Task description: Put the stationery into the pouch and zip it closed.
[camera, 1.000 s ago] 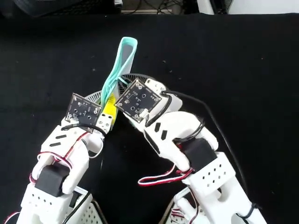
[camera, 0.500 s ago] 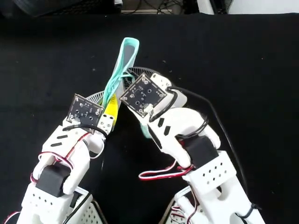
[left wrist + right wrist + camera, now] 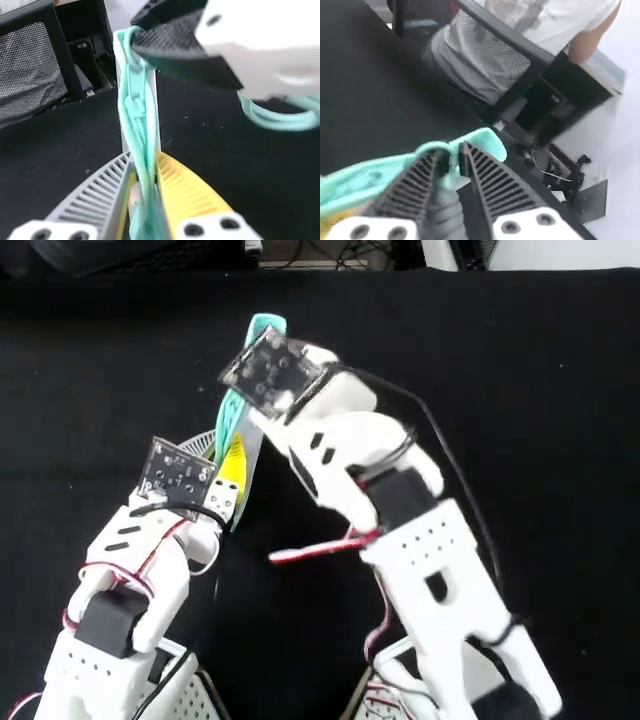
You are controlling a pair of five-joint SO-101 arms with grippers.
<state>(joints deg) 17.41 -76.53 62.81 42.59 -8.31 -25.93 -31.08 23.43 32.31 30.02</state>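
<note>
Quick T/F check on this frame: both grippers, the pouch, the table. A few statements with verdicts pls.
1. The left gripper has its fingers shut on the pouch. True.
2. The pouch lies flat on the table, free of both arms. False: it is held on edge, with one gripper at its near end and the other on the zip pull.
3. The right gripper is clamped on the pouch's zip pull. True.
4. The table is white. False: it is black.

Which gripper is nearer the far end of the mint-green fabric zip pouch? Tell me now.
Right. The right gripper is drawing the zip pull toward the far end of the mint-green fabric zip pouch; the left gripper grips its near end.
</note>
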